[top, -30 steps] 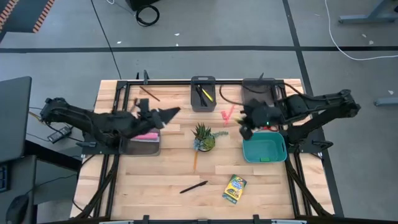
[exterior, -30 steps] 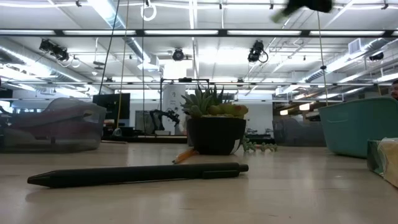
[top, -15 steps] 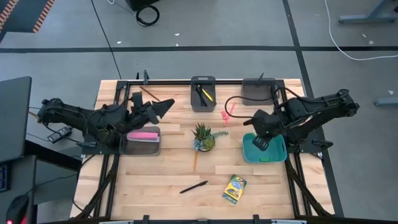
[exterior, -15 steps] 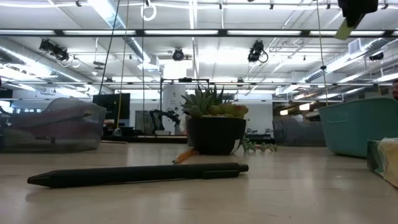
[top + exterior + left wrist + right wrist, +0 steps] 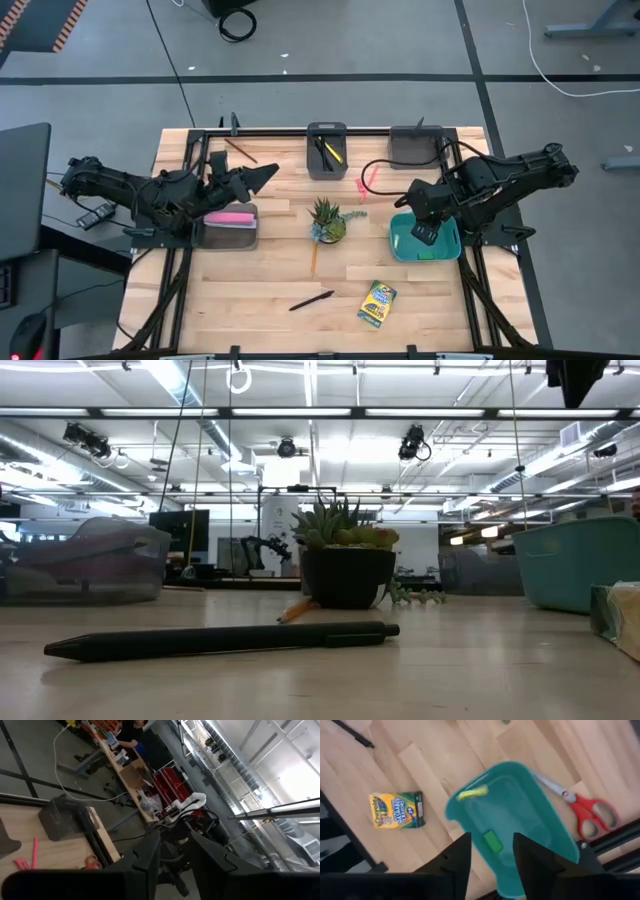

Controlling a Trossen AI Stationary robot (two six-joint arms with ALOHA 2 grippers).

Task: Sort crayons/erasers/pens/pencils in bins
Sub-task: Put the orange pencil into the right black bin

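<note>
- The teal bin (image 5: 425, 243) is a wide rounded-corner tray to the right of the potted plant (image 5: 327, 220); the right wrist view shows two erasers in it, a green eraser (image 5: 492, 841) on its floor and a yellow eraser (image 5: 472, 793) blurred near its rim
- The right gripper (image 5: 424, 232) hangs above the teal bin with its jaws spread and nothing between them; the green eraser shows in the gap between its fingers (image 5: 457, 857), lower down, apart from them
- The left gripper (image 5: 262, 175) is in the air up-left of the plant; its jaws stand a little apart, and they hold nothing
- Four bins show: the teal one, a dark grey bin (image 5: 327, 150) beyond the plant holding pens, a grey bin (image 5: 413, 146) up-right of it, and a grey bin (image 5: 231, 226) left of it holding a pink bar (image 5: 230, 218)
- One crayon box (image 5: 377, 303), yellow and green, and one black pen (image 5: 311, 300) lie on the table in front of the plant; red scissors (image 5: 585, 810) lie beside the teal bin
</note>
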